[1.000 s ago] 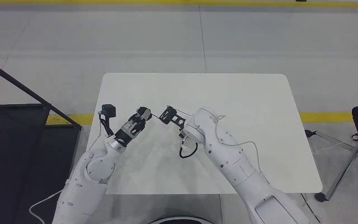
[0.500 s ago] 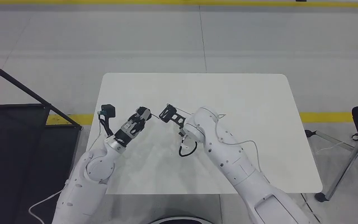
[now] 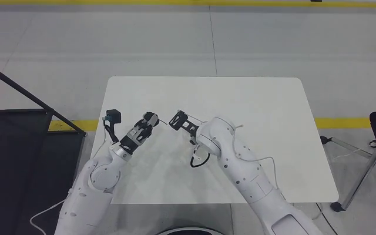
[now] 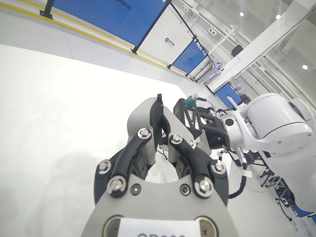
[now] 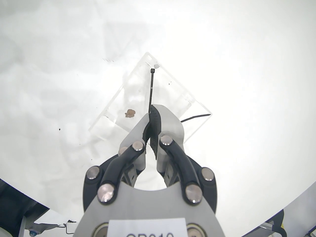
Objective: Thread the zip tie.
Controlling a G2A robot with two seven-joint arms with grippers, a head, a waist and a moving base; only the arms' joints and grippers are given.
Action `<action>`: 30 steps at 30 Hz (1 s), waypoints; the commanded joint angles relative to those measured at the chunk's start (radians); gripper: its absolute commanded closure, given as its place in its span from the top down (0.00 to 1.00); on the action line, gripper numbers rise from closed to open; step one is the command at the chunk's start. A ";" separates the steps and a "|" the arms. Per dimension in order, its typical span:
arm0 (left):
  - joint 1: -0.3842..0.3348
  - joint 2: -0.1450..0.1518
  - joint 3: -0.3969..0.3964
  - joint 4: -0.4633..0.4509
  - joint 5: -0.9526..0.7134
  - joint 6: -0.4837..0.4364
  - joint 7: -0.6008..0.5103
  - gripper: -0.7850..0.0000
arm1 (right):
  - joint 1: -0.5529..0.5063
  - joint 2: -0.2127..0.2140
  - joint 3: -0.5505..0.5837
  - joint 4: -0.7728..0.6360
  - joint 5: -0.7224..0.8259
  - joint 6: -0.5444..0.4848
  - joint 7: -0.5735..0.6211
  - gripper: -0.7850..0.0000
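Table: the white table (image 3: 264,117) has both arms meeting over its left half.
Clear plate: a see-through square plate (image 5: 133,92) lies flat on the table below the right gripper, with a small brown speck (image 5: 130,113) on it.
Left gripper: the left gripper (image 4: 160,120) is the left one of the pair. Its pads are pressed together, and I cannot tell whether anything is pinched between them.
Right gripper: the right gripper (image 5: 151,114) is just right of the left one, with a small gap between them. It is clamped tight on the zip tie.
Zip tie: the black zip tie (image 5: 151,87) is held off the table. Its long axis runs straight out of the right fingertips, with the head (image 5: 152,70) at the free end over the plate. The tail (image 5: 197,116) curls out to one side past the fingers.
Key relation: the head points away from the right gripper and the tail lies beside that gripper. Threading likely needs the tail bent round to the head, and the left gripper is near enough to help.
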 commanded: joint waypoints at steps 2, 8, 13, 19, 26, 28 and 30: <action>-0.001 -0.001 0.003 0.002 0.001 0.003 0.002 0.00 | 0.010 -0.004 -0.010 0.024 0.001 0.007 -0.005 0.22; -0.002 -0.001 0.004 0.004 0.001 0.003 0.005 0.00 | 0.037 -0.015 -0.030 0.076 0.007 0.021 -0.012 0.26; -0.006 -0.001 0.005 0.008 0.002 0.004 0.002 0.00 | 0.049 -0.022 -0.045 0.102 0.000 0.036 -0.020 0.25; -0.003 0.000 -0.002 0.007 -0.001 0.000 0.000 0.00 | 0.051 -0.023 -0.039 0.106 0.001 0.028 -0.055 0.20; 0.000 0.002 -0.014 0.002 -0.008 -0.001 -0.005 0.00 | 0.010 -0.012 -0.025 0.042 -0.022 0.003 -0.064 0.19; -0.001 0.002 -0.014 0.003 -0.007 0.000 -0.006 0.00 | 0.002 -0.008 -0.017 0.031 -0.012 -0.027 -0.061 0.20; -0.002 0.001 -0.010 0.003 -0.006 0.001 -0.006 0.00 | -0.002 -0.007 -0.012 0.029 -0.008 -0.035 -0.056 0.20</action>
